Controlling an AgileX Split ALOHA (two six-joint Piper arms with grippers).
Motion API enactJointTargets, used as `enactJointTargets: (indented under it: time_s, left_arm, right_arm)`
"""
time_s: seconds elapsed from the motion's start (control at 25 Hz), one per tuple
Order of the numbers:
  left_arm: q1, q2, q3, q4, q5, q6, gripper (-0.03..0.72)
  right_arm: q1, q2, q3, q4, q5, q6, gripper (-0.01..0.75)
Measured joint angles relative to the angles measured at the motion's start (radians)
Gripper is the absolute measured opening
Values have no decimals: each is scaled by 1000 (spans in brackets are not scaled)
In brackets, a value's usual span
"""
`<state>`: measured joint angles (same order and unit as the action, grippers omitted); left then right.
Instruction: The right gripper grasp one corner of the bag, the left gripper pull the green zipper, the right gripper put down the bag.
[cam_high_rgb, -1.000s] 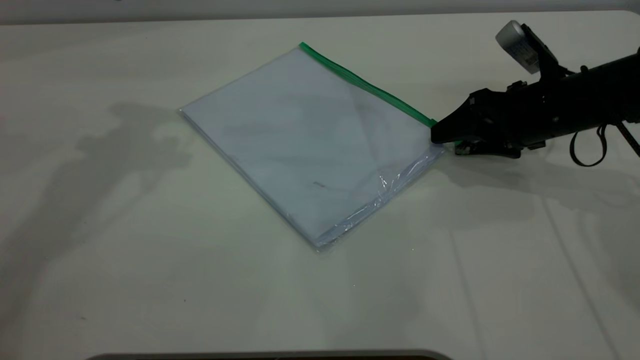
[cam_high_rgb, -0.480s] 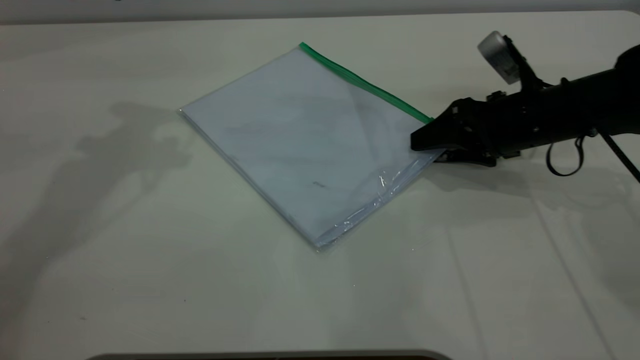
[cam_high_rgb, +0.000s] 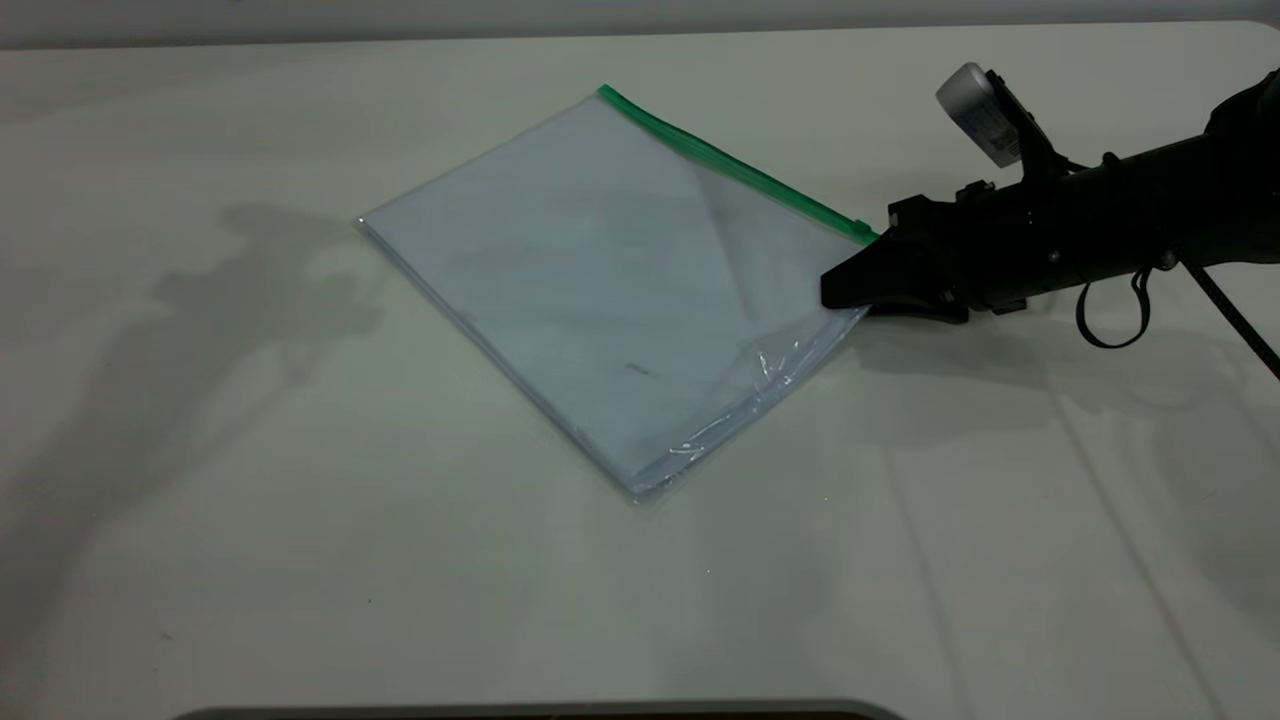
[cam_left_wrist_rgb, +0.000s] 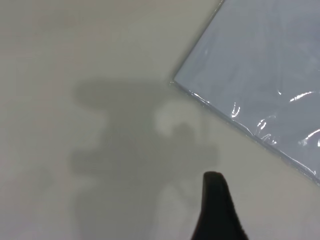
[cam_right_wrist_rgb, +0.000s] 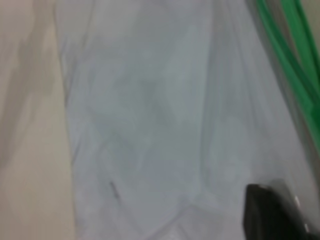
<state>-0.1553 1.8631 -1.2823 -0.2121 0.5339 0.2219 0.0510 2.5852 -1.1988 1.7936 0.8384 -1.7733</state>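
The bag (cam_high_rgb: 600, 280) is a flat clear pouch with pale sheets inside, lying slantwise on the white table. The green zipper (cam_high_rgb: 740, 170) runs along its far right edge. My right gripper (cam_high_rgb: 838, 297) reaches in from the right and is shut on the corner of the bag (cam_high_rgb: 864, 233) where the green strip ends. That corner sits slightly raised, and a crease runs across the plastic. The right wrist view shows the bag (cam_right_wrist_rgb: 150, 100), the green zipper (cam_right_wrist_rgb: 295, 55) and one dark jaw. My left gripper (cam_left_wrist_rgb: 216, 210) hovers over bare table beside the bag's left corner (cam_left_wrist_rgb: 270, 65).
The white table (cam_high_rgb: 300, 560) extends widely to the left and front of the bag, with arm shadows across it. A black cable loop (cam_high_rgb: 1110, 310) hangs under the right arm. The table's far edge runs just behind the bag.
The right gripper slid left onto the bag's green-strip corner and its jaws came together on it. The corner lifted slightly and the plastic creased. The bag otherwise stayed put.
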Motion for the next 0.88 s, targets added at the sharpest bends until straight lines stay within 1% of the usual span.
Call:
enactJointTargets:
  time_s: [0.04, 0.08, 0.16, 0.24, 0.32, 0.4, 0.52, 0.56, 0.64, 0.76, 0.88]
  left_arm:
    - [0, 0, 0, 0, -1, 0, 567]
    - [0, 0, 0, 1, -1, 0, 567]
    - [0, 0, 0, 1, 0, 8, 567]
    - [0, 0, 0, 1, 2, 40, 567]
    - [0, 0, 0, 1, 2, 90, 567]
    - [0, 0, 0, 1, 2, 142, 567]
    - [0, 9, 0, 1, 1, 210, 567]
    - [0, 15, 0, 0, 1, 234, 567]
    - [0, 30, 0, -15, 0, 277, 567]
    - [0, 67, 0, -79, -6, 375, 567]
    - [-1, 100, 0, -188, -24, 512, 567]
  right_arm:
    - [0, 0, -1, 0, 11, 1, 53]
    - [0, 0, -3, -3, 22, 1, 35]
    - [-3, 0, -17, -24, 41, 6, 33]
    - [-8, -6, -54, -100, 53, 30, 33]
    - [-12, -21, -108, -227, 60, 99, 33]
    - [-14, -39, -187, -407, 85, 205, 33]
    - [-16, -45, -320, -648, 223, 337, 33]
    - [-16, -45, -361, -702, 260, 370, 33]
    - [-7, -48, -423, -815, 287, 432, 33]
    - [27, -55, -497, -967, 302, 518, 33]
    - [94, -58, -543, -1083, 308, 569, 33]
